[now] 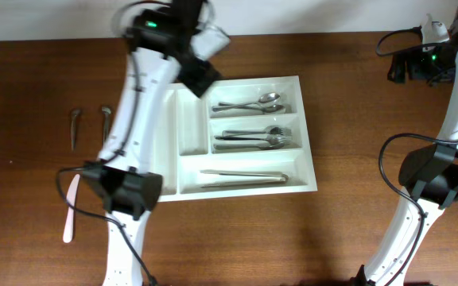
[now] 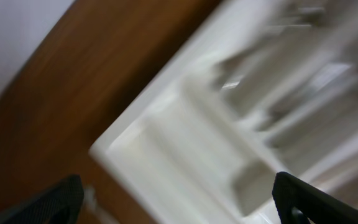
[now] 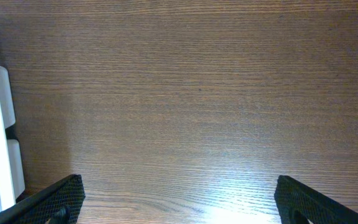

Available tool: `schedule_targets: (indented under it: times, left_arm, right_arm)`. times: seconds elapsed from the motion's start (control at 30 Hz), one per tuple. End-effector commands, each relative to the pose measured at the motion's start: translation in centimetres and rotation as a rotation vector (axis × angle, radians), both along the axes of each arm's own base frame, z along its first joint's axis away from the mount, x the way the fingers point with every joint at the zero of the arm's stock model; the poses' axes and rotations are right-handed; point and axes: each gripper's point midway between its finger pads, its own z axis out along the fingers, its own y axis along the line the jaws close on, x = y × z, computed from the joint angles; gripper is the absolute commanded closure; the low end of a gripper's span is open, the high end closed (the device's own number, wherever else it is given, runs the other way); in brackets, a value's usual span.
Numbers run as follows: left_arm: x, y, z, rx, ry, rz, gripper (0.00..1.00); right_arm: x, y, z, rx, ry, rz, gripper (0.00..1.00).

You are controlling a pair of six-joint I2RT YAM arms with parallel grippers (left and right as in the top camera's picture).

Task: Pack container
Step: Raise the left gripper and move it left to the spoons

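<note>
Cutlery is lying sorted in the white cutlery tray point(image 1: 191, 131), which is sitting flat on the wooden table point(image 1: 348, 230). Spoons point(image 1: 253, 103) are filling the tray's far long compartment, forks point(image 1: 254, 137) the middle one, and long thin metal pieces point(image 1: 245, 177) the near one. One narrow upright compartment on the tray's left side is showing bare, and the left arm point(image 1: 137, 103) is covering the strip beside it. The left gripper point(image 1: 201, 73) is hovering over the tray's far left corner, fingers spread wide and grasping nothing; its wrist view is showing the tray only as a blur. The right gripper point(image 1: 420, 63) is hanging well to the right of the tray, fingers released and empty, over bare wood. Left of the tray, two small metal utensils point(image 1: 74, 127) are lying apart from it, and a pale pink utensil point(image 1: 70, 208) is lying off its near left corner
</note>
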Motion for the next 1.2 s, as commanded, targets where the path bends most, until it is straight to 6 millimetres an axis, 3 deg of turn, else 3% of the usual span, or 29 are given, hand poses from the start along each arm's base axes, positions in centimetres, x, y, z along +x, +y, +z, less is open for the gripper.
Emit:
schedule_targets:
  times: [0.0,0.2,0.33,0.73,1.17]
  left_arm:
    - [1.6,6.6,1.3,-0.055,-0.052,0.371,0.01]
    - [4.1,13.5,1.9,-0.124,-0.118,0.503,0.01]
    - [4.8,17.6,0.5,-0.146,-0.110,0.625,0.01]
    - [2.3,18.4,-9.9,-0.132,0.226,0.714,0.01]
    - [1.6,21.5,-14.5,-0.054,0.306,0.820,0.01]
  right_arm:
    - [-0.2,-0.2,0.6,-0.005,-0.010,-0.007,0.01]
    - [-0.2,-0.2,0.6,-0.005,-0.010,-0.007,0.01]
    - [-0.2,-0.2,0.6,-0.005,-0.010,-0.007,0.01]
    - [-0.2,-0.2,0.6,-0.005,-0.010,-0.007,0.01]
    - [-0.2,-0.2,0.6,-0.005,-0.010,-0.007,0.01]
